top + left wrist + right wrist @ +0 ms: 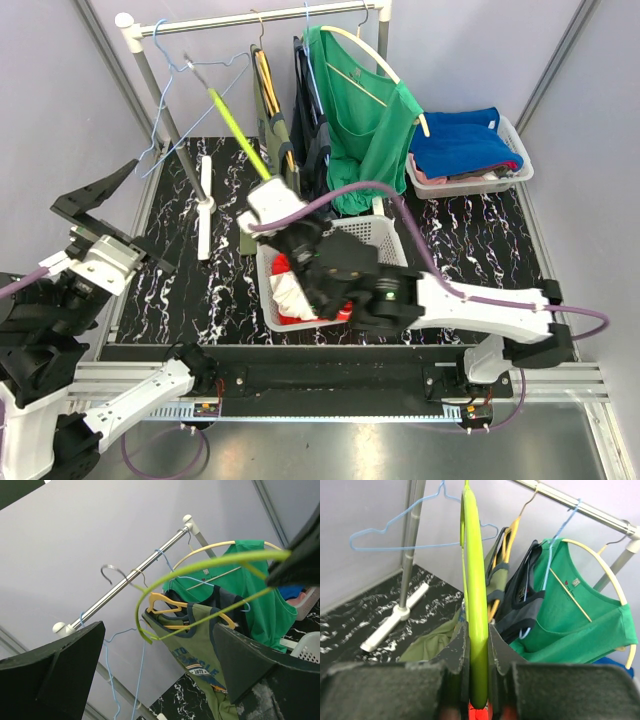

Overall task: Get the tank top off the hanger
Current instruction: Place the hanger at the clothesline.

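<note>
My right gripper (272,184) (479,645) is shut on a lime green hanger (238,130) (473,580) (200,566), held in the air between the rack and the basket. Nothing hangs on it. A crumpled red and white garment (290,290), which I take for the tank top, lies in the white basket (264,270) under my right arm, partly hidden by it. My left gripper (125,225) (157,630) stands wide open at the left, apart from everything, pointing at the rack.
The clothes rail (250,18) carries an olive top (200,650) on a yellow hanger, a dark top, a green top (365,120) on a cream hanger and a bare blue wire hanger (170,100). A basket of folded clothes (470,150) stands back right. The rack's white foot (205,205) lies on the mat.
</note>
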Controlling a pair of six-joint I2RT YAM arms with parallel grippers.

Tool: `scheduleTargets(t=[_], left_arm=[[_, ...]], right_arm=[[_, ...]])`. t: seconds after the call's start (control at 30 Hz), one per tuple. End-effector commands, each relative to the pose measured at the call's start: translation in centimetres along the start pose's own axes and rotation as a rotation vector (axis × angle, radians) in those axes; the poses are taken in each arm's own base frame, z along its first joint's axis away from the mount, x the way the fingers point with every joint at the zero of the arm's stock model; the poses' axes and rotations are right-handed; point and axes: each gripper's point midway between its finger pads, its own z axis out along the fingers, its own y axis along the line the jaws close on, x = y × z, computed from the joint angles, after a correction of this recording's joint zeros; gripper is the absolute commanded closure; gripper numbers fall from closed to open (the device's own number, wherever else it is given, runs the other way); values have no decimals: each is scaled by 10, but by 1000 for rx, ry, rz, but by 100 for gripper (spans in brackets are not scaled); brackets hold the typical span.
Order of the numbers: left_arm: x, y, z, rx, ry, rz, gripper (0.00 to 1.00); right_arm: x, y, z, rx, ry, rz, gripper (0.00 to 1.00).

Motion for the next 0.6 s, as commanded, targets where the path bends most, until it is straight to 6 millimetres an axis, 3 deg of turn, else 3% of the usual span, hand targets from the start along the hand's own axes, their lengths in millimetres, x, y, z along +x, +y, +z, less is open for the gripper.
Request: scheduleTargets(t=[0.0, 0.33, 0.57], left_arm=[[-24, 29, -10, -109, -55, -29, 1], [-39, 44, -18, -159, -83, -81, 1], [-42, 52, -18, -199, -87, -96, 1]], right_arm=[[-47, -46, 4, 155, -99, 165, 100], [-55, -52, 42, 175, -111, 254, 100], [-40, -40, 74, 168, -74, 239, 100]])
